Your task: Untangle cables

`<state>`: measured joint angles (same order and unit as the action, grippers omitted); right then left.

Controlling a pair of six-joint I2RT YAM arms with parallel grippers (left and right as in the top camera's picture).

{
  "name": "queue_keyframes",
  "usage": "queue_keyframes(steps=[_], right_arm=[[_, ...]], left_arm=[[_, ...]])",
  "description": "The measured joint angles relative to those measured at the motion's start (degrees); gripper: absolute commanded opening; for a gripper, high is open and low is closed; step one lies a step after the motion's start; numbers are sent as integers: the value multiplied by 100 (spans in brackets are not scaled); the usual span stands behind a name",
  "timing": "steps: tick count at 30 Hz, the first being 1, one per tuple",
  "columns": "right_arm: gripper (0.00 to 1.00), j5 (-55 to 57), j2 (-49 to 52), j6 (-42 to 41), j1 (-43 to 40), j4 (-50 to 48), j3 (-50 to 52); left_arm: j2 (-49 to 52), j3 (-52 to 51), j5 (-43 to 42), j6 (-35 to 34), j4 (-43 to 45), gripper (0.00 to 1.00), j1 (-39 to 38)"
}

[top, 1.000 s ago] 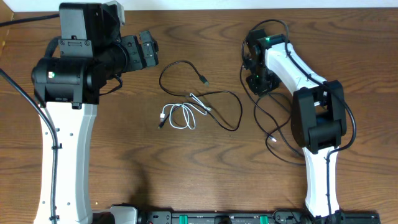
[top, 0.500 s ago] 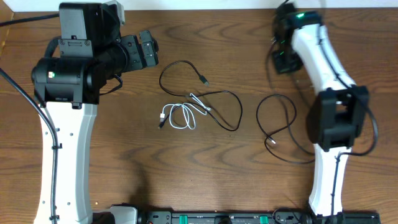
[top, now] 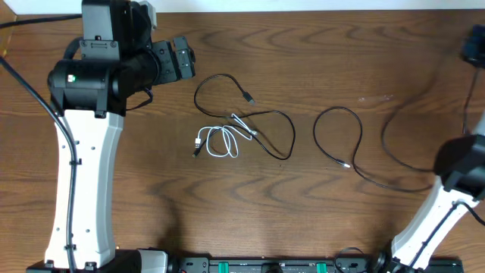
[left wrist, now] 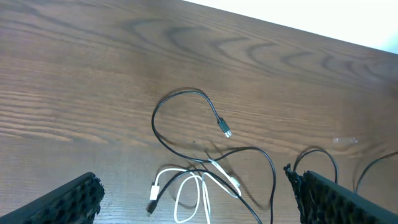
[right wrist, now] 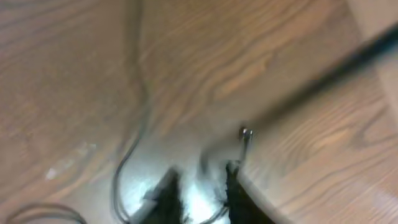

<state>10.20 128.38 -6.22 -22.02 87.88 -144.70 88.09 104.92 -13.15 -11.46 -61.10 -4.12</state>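
A small tangle lies mid-table: the white cable [top: 220,142] coiled under a black cable [top: 282,129], whose loop ends in a plug [top: 248,97]. In the left wrist view the white cable [left wrist: 186,193] and the black cable [left wrist: 180,96] lie below and between the fingers of my left gripper [left wrist: 199,205], which hangs wide open and empty, up at the back left [top: 182,64]. A second black cable [top: 345,140] lies apart to the right and trails toward my right gripper [top: 474,45] at the far right edge. The right wrist view is blurred: my right gripper [right wrist: 202,190] has its jaws slightly apart, and a plug end [right wrist: 246,132] sits by one finger [right wrist: 239,193].
The thick black arm wires [top: 30,83] run along the left arm and by the right arm [top: 466,106]. The table's back edge [top: 303,9] is close behind both grippers. A black rail [top: 265,265] lines the front edge.
My right arm has swung from the table's middle to the far right edge, dragging one black cable out to the right, and its jaws are about as far apart as before. The left arm has barely shifted.
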Motion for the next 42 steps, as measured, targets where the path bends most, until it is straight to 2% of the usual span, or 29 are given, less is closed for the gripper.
queue_keyframes(steps=[1,7,10,13,18,25,27,29,33,42], right_arm=[[99,-125,0,44,-57,55,0],[99,-922,0,402,90,356,0],[99,-1115,0,520,374,525,0],[93,-1318,0,699,671,807,0],[93,-1598,0,942,1276,914,37],[92,-1749,-7,876,2345,802,975],[87,-1781,-7,636,2590,590,1318],[75,-1790,-7,291,2830,203,1733],[59,-1792,-7,-339,3132,-481,2540],[53,-1683,-7,-1580,3311,-1899,3985]], left_arm=[[7,0,-2,0,0,100,0],[11,0,-2,-2,0,100,0],[11,0,-2,-2,-4,100,0],[11,0,-2,-2,-4,100,0],[13,0,-2,0,-20,100,0],[15,0,-2,-2,-42,100,0],[15,0,-2,-2,-42,100,0],[15,0,-2,-2,-42,100,0],[15,0,-4,-2,-44,100,0],[15,0,-2,-2,-42,100,0]])
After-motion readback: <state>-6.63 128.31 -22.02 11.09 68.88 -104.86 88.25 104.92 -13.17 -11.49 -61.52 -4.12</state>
